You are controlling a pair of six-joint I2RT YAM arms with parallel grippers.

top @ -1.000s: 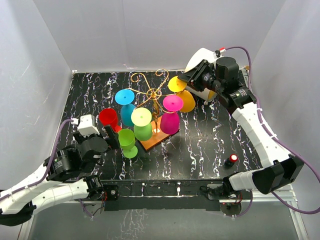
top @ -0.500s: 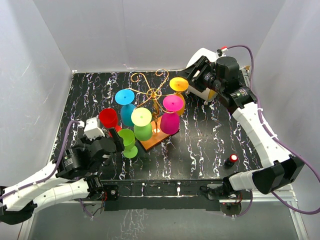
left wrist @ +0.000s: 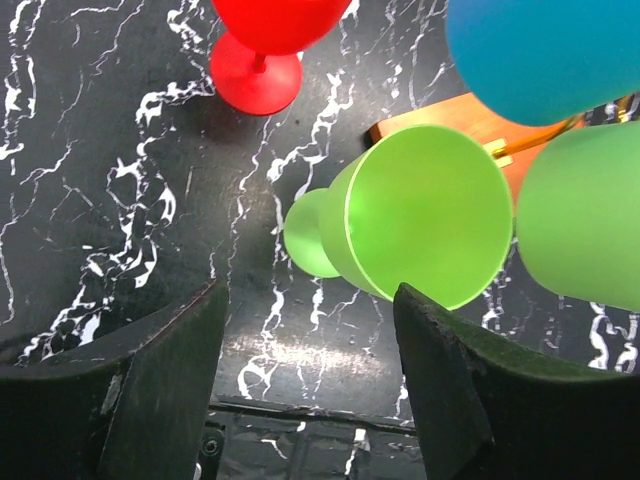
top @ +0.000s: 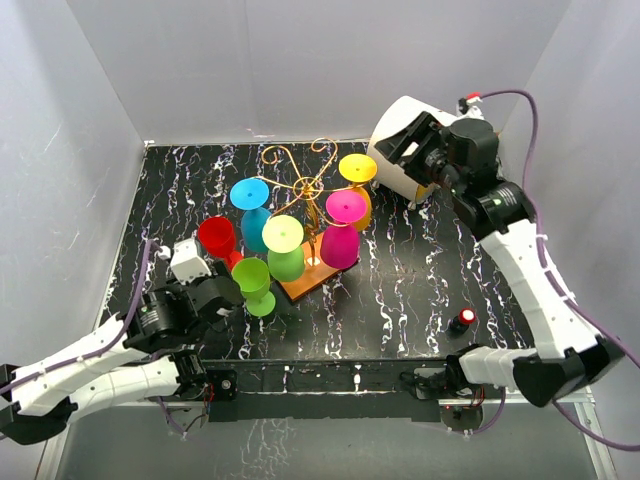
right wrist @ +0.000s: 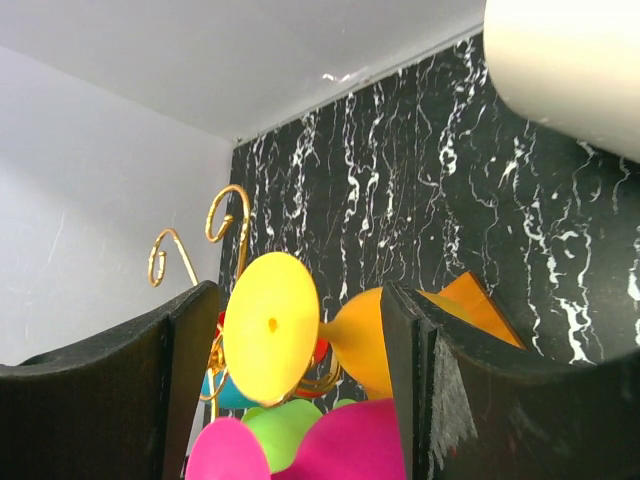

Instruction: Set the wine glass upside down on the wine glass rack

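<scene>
Yellow wine glass point(top: 357, 170) (foot up), gold wire rack point(top: 303, 186), curly arms

A green wine glass point(left wrist: 425, 215) faces mouth-up ahead of the tool's point(left wrist: 310, 300) spread fingers, red glass point(left wrist: 270, 40) beyond.

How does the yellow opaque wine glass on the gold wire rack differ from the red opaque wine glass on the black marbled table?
The yellow opaque wine glass hangs upside down, foot uppermost; the red opaque wine glass stands upright on its foot. The yellow glass is held by the gold wire rack; the red glass rests on the black marbled table, left of the rack. Both have the same stemmed shape.
</scene>
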